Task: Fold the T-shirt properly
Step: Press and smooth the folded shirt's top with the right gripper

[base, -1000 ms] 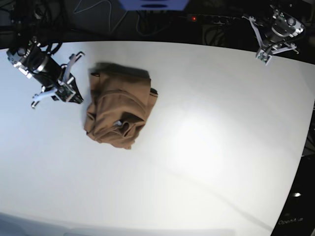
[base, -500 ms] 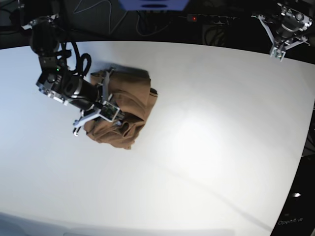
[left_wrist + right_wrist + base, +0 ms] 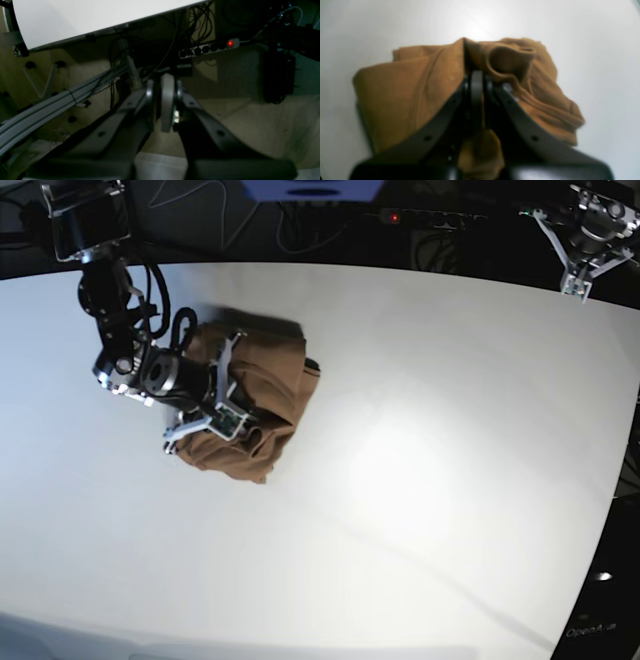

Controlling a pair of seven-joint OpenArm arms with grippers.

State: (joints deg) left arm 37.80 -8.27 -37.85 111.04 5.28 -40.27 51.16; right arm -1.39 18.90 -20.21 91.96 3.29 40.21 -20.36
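The right end effector [image 3: 236, 420], which hovered over the bare desk [image 3: 420, 480] left of the T-shirt [image 3: 262, 385] a second ago, now sits over the cloth's left half, jaws closed above a fold near its middle. The T-shirt's left edge is bunched inward. The left end effector [image 3: 580, 285] has drawn back past the desk's far right corner.

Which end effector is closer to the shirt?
Right. The right end effector is over the shirt, shut above its folds; the left end effector hangs past the table's far edge.
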